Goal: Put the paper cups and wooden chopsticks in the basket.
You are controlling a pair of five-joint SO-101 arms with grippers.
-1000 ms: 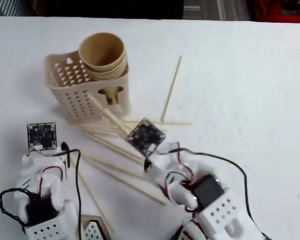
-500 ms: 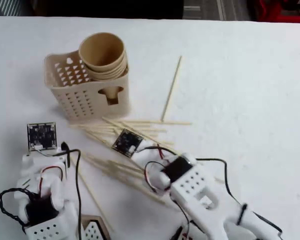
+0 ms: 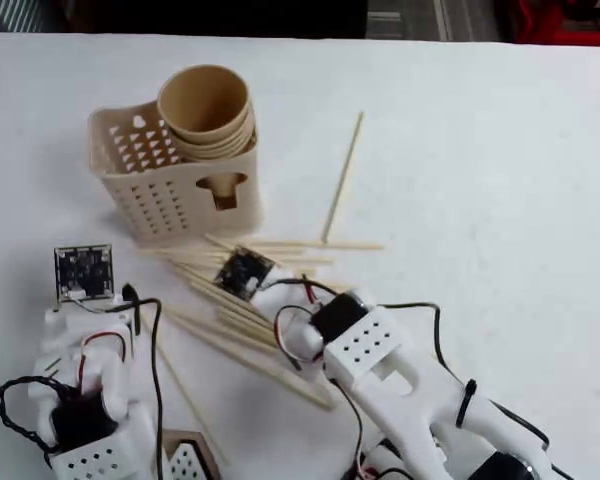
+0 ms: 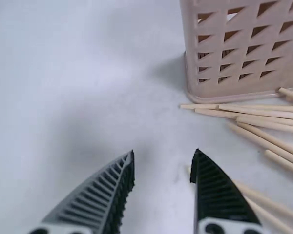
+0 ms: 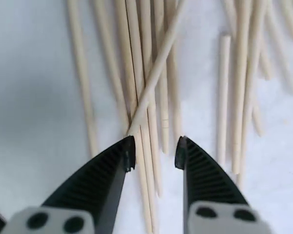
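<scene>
Cups come first: the paper cups (image 3: 206, 110) sit stacked inside the basket (image 3: 170, 185), which stands at about 10 o'clock on the white table (image 3: 480, 150), so I think that part is done. The wooden chopsticks (image 3: 242, 312) are not in yet. Most lie flat in a messy pile at about 5 o'clock from the basket, and some cross over each other. One lone chopstick (image 3: 343, 178) lies by itself at about 3 o'clock from the basket, apart from the pile. The right arm (image 3: 380, 360) reaches in from 5 o'clock of the table, over the pile. The right gripper (image 5: 154, 151) hangs low above the sticks with its jaws apart, and it holds nothing. A few sticks run through the gap between the two tips, and one slanted stick ends just by one tip. The left arm (image 3: 80, 380) sits at 7 o'clock on the table, at 6 o'clock from the basket. The left gripper (image 4: 161, 168) has its jaws apart too, with nothing in them, and bare table lies under it. So the step in hand looks like picking up a chopstick with the right gripper. Next it would need to go down a bit more, close on one or two sticks, lift them, carry them toward 11 o'clock and drop them in next to the cups. The sticks are thin and smooth, so the pinch should be firm or they may slip out.
</scene>
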